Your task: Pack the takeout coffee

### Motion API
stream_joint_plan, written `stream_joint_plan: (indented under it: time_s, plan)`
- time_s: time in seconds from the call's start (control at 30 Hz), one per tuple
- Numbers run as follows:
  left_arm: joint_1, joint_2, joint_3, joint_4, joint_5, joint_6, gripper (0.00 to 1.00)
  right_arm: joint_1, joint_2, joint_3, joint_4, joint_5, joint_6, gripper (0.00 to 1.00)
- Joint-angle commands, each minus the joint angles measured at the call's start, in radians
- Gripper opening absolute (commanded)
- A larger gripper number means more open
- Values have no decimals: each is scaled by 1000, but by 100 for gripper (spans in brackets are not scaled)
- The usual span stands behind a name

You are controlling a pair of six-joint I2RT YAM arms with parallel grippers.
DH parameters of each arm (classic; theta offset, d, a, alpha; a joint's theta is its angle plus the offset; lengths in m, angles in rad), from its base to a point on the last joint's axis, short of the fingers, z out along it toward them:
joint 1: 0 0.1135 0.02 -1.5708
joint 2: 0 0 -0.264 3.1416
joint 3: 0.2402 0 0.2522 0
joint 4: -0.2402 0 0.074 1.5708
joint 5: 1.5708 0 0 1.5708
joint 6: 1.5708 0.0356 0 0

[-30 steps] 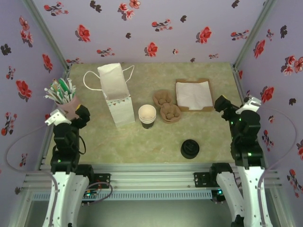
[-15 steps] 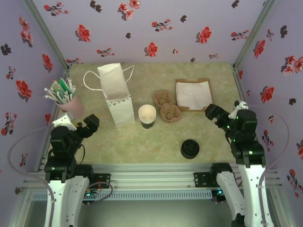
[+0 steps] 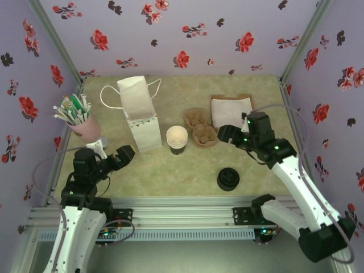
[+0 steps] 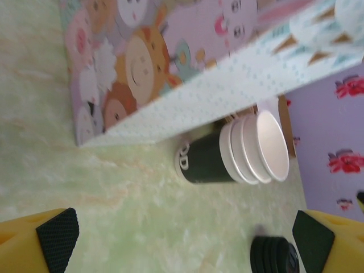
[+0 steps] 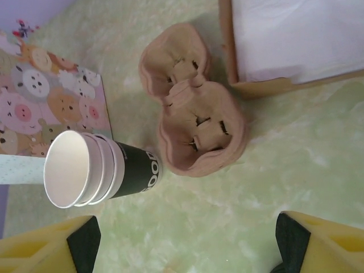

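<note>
White paper bag [image 3: 139, 116] left of centre on table [image 3: 170, 170]. Lidless cup stack [image 3: 177, 139] beside it, then pulp carrier [image 3: 200, 128], napkin tray [image 3: 232, 114]. Black lid stack [image 3: 228, 179] nearer front. Pink pot of sticks [image 3: 77, 116] far left.

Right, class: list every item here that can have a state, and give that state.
Cup stack: upright, nested, unlidded.
Black lids: stacked, apart from the cups.
Pulp carrier: empty.
Cardboard tray: holding white paper.
Left end effector: open, empty.
Right end effector: open, empty.

Left wrist view soft; paper bag [image 4: 170, 57] cut at top, lid stack [image 4: 274, 257] at bottom. Right wrist: napkin tray [image 5: 273, 85] cut top-right, right claw [image 5: 187, 247] at bottom.
</note>
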Motion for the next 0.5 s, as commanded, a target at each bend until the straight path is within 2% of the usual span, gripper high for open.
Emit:
stream_joint_plan:
  time_s: [0.0,0.27,0.47]
  plan:
    - [-60,-4,-35,16,31,-51,99,108,92,90,-23,137,-16,80]
    - [-257,61,-120,137,-23,-156,81,311,403,334,-118,288,-64,65]
    - [-371,228,-134,282,-57,-187,72,359,581,483,-162,287,-92,49]
